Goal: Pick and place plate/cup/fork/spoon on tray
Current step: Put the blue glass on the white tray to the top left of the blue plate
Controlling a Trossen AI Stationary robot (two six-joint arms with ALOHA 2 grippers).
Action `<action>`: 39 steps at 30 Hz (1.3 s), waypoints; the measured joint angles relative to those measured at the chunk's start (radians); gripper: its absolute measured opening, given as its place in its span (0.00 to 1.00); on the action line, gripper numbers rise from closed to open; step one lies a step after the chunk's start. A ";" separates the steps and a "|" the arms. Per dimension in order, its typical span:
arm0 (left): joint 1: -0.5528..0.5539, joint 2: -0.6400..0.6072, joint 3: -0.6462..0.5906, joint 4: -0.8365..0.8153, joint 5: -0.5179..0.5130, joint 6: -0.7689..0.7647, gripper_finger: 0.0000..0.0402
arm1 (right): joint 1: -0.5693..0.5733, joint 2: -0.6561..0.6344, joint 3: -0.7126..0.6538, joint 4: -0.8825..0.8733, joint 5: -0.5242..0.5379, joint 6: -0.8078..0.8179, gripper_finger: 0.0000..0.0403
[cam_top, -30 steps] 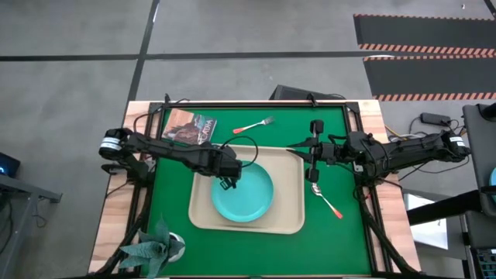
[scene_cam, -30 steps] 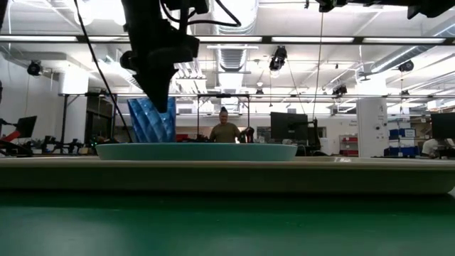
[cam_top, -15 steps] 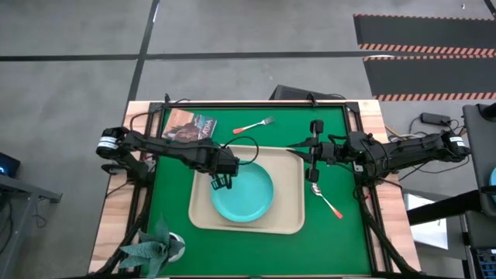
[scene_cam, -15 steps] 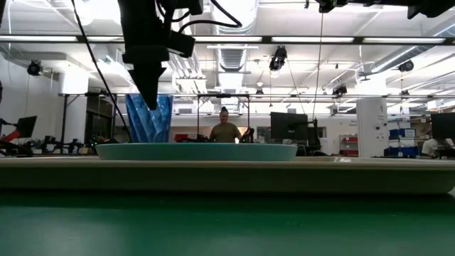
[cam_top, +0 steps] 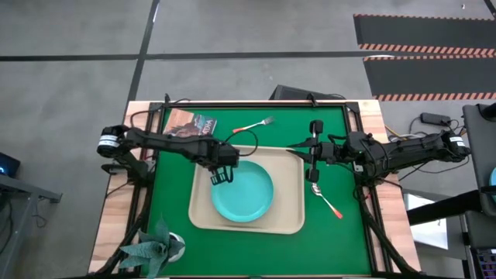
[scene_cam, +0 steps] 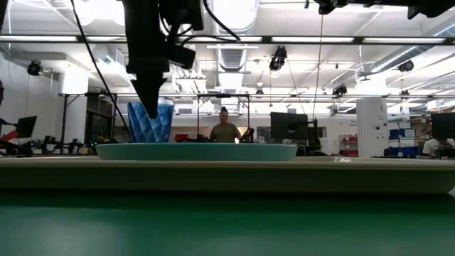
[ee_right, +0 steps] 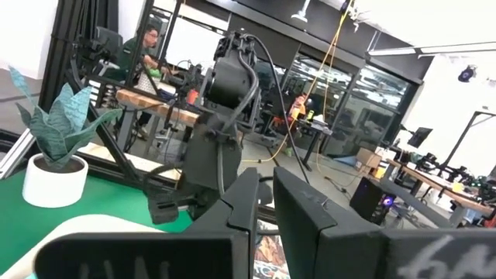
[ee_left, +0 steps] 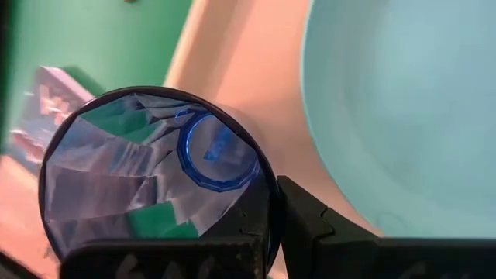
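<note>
— Turquoise is the plate (cam_top: pixel 242 192), correct? Where does it lie against the tray (cam_top: pixel 288 221)?

— It lies flat inside the beige tray, filling its middle, and the tray sits on the green mat (cam_top: pixel 341 240) of the desk (cam_top: pixel 391 225).

— And the cup (cam_top: pixel 220 176)?

— Blue and translucent, it is at the tray's corner nearest the left arm, just beside the plate's rim. The left claw (cam_top: pixel 221 172) is at it there. From the left wrist both dark fingers show side by side, shut together at the cup's rim. From table height the cup (scene_cam: pixel 150 122) shows behind the plate (scene_cam: pixel 196 151), with the arm coming down onto it; whether its base touches the tray I cannot tell.

— The right claw (cam_top: pixel 311 163)?

— It hangs at the tray's edge on the right arm's side, over the mat. Its two fingers (ee_right: pixel 256 194) stand close together with only a thin slit between them, gripping nothing.

— Fork and spoon?

— Both are off the tray, on the mat. The fork (cam_top: pixel 254 125), orange-red handle and silver tines, lies beyond the tray's far edge. The spoon (cam_top: pixel 327 199) lies just beside the tray's right-arm side, bowl toward the right claw.

— Anything else around the tray?

— A printed card (cam_top: pixel 188 126) lies beyond its far corner near the left arm, and a small potted plant (cam_top: pixel 155 246) stands past its near corner on that same side.
</note>
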State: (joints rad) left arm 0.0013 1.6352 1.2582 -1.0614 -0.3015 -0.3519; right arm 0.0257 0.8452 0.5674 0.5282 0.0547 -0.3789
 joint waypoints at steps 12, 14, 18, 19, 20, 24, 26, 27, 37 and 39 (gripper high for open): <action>-0.001 -0.002 -0.022 0.008 0.025 -0.006 0.01 | 0.000 0.000 0.000 0.000 0.000 -0.005 0.08; -0.001 -0.002 -0.022 0.008 0.032 -0.008 0.03 | 0.000 0.000 0.000 0.000 0.000 -0.005 0.08; 0.000 -0.002 -0.022 0.007 0.032 -0.009 0.07 | 0.000 0.000 0.000 0.000 0.000 -0.005 0.08; 0.000 -0.002 -0.022 0.007 0.032 -0.009 0.07 | 0.000 0.000 0.000 0.000 0.000 -0.005 0.08; 0.000 -0.002 -0.022 0.007 0.032 -0.008 0.08 | 0.000 0.000 0.000 0.000 0.000 -0.005 0.08; 0.000 -0.002 -0.020 0.004 0.032 -0.004 0.10 | 0.000 0.000 0.000 0.000 0.000 -0.004 0.08; 0.000 -0.002 -0.015 0.004 0.031 0.008 0.11 | 0.000 0.000 0.000 0.000 0.000 -0.004 0.08; 0.000 -0.004 -0.015 0.005 0.031 0.018 0.12 | 0.000 0.000 0.000 0.000 0.000 -0.004 0.08; -0.001 -0.097 -0.011 -0.047 0.023 0.027 0.18 | 0.000 0.000 0.000 0.000 0.000 0.001 0.08; -0.006 -0.140 -0.012 -0.056 0.023 0.024 0.18 | 0.000 0.000 0.000 0.000 0.000 -0.002 0.08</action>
State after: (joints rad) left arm -0.0044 1.4951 1.2463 -1.1171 -0.2789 -0.3278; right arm 0.0257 0.8452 0.5674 0.5285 0.0544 -0.3807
